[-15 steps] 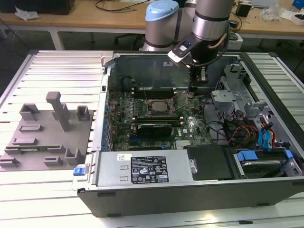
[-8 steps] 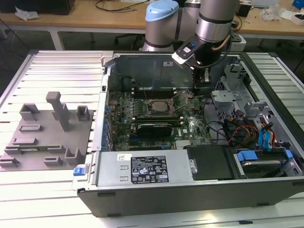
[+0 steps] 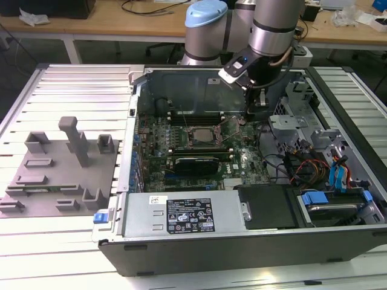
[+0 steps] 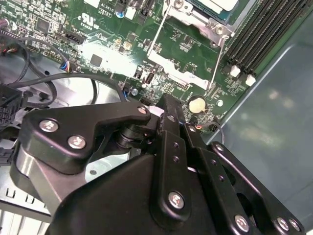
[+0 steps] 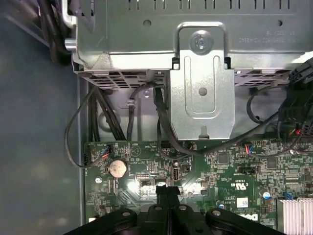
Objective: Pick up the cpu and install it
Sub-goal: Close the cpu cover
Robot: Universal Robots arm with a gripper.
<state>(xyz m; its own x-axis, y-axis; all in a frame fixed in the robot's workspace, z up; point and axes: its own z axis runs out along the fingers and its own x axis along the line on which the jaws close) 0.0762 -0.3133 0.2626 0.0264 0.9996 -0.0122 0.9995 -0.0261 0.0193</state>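
Three views, exterior first: reaching down into the open computer case (image 3: 242, 241) lying on the slatted table (image 3: 60, 241), hanging the claw (image 3: 257, 112) over the far part of the motherboard (image 3: 242, 163), just to the exterior view's right of the dark socket frame (image 3: 202, 136). Leaving the grey fixture tray (image 3: 54, 175) well apart on the table, toward the exterior view's left, outside the case.

Second wrist view: looking past the claw's black linkage onto the green board, near a round coin cell (image 4: 197, 104). Catching one corner of the cpu (image 4: 220, 4), silver-white, lying within the metal socket frame, apart from the claw and not being gripped.

First wrist view: pressing the fingertips (image 5: 164, 193) together, pinching nothing that can be seen, just above the board beside the coin cell. Facing black cables (image 5: 161, 122) running from the board up under a folded metal bracket (image 5: 200, 83).
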